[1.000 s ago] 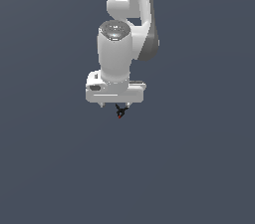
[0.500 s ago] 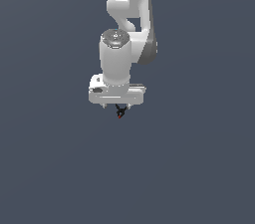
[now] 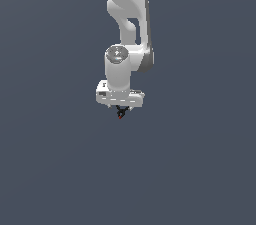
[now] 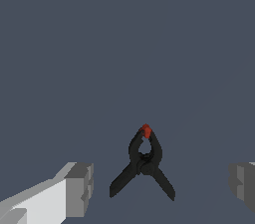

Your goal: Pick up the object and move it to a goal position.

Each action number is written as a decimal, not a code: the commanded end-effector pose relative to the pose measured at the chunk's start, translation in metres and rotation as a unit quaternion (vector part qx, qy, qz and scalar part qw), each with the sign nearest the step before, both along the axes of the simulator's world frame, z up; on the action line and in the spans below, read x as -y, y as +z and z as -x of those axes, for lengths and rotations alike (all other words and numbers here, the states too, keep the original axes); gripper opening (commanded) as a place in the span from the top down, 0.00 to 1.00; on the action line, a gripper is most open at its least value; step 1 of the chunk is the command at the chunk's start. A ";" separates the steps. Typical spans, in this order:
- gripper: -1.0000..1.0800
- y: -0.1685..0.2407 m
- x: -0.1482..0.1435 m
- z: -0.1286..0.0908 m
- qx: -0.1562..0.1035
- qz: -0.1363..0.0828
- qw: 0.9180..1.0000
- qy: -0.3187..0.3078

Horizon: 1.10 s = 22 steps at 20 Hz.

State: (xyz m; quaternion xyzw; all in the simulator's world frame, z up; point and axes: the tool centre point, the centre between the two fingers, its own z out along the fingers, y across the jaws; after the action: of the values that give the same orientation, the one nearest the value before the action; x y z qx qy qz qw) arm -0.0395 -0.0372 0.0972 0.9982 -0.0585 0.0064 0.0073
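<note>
Wrist view shows the claw [image 4: 159,183] spread wide, its fingers [image 4: 78,188] flanking the object [image 4: 143,161] without touching; the approach looks unfinished, so descending further toward it comes next.

Wrist view only. Black clamp [image 4: 144,166] lying on plain dark grey surface [image 4: 124,44], two handles splayed outward, ring-shaped jaws closing at a red tip [image 4: 146,130]. End effector [image 4: 162,183] wide apart: one grey fingertip [image 4: 79,189] to one side of the clamp, with white finger body behind it; second grey fingertip [image 4: 243,184] at the frame edge on the opposite side. Neither fingertip touching the clamp. Clamp between the two, nearer the first.
</note>
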 end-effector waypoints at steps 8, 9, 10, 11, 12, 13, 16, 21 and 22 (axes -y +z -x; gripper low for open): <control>0.04 -0.033 -0.002 0.028 -0.005 -0.008 0.999 -0.037; 0.04 -0.033 -0.002 0.028 -0.006 -0.008 0.999 -0.038; 0.04 -0.034 -0.002 0.028 -0.006 -0.008 0.999 -0.039; 0.04 -0.033 -0.002 0.027 -0.006 -0.008 0.999 -0.037; 0.04 -0.033 -0.002 0.028 -0.006 -0.008 0.999 -0.037; 0.04 -0.034 -0.002 0.028 -0.006 -0.008 0.999 -0.037; 0.04 -0.040 -0.002 0.028 -0.006 -0.008 0.999 -0.037; 0.04 -0.062 -0.002 0.029 -0.006 -0.008 0.999 -0.038; 0.04 -0.067 -0.002 0.029 -0.006 -0.008 0.999 -0.038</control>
State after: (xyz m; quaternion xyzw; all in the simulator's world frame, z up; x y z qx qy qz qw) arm -0.0682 -0.0349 0.0381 0.9954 -0.0961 0.0001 0.0002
